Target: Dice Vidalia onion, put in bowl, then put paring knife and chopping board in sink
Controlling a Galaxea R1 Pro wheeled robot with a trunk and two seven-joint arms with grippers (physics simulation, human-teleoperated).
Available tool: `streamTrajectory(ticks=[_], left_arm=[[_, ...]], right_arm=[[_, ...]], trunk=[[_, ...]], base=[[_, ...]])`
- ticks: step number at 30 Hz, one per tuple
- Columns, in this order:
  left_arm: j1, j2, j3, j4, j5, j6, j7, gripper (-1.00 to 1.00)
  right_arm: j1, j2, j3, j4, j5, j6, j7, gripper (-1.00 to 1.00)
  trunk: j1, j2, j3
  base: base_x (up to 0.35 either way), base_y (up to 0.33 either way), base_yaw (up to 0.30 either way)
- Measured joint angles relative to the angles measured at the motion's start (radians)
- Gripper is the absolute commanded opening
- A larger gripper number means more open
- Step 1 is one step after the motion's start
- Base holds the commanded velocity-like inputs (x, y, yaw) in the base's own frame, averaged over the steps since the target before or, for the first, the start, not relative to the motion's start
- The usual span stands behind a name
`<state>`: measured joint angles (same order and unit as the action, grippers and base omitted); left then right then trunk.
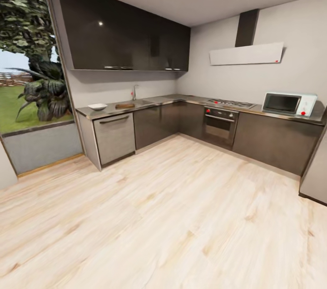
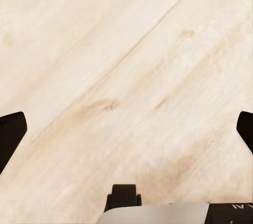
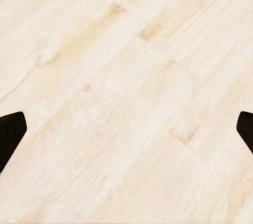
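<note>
Across a pale wood floor (image 1: pixel 181 216), bowl (image 1: pixel 97 106) and chopping board (image 1: pixel 125 105) sit near the bench's (image 1: pixel 159 100) left end; both end effectors (image 2: pixel 126 129) (image 3: pixel 126 129) spread wide.

I am looking into a home kitchen; an L-shaped countertop (image 1: pixel 181 99), oven (image 1: pixel 220 126), microwave (image 1: pixel 289 103) and dark wall cabinets (image 1: pixel 127 41) are lining the walls.

pale wood floor (image 1: pixel 181 216), dark cabinets (image 1: pixel 122 30), window (image 1: pixel 27 57) w/ garden view, grey walls (image 1: pixel 299 21)
</note>
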<state>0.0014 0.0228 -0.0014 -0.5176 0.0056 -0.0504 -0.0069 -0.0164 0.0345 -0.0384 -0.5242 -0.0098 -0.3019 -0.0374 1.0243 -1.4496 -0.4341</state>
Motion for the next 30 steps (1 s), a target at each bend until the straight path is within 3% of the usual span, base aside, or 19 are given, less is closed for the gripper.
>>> streamTrajectory(ticks=[30], left_arm=[[0.000, 0.000, 0.000, 0.000, 0.000, 0.000, 0.001, 1.00]], right_arm=[[0.000, 0.001, 0.001, 0.001, 0.001, 0.000, -0.001, 1.00]], trunk=[[0.000, 0.000, 0.000]], base=[[0.343, 0.000, 0.000]])
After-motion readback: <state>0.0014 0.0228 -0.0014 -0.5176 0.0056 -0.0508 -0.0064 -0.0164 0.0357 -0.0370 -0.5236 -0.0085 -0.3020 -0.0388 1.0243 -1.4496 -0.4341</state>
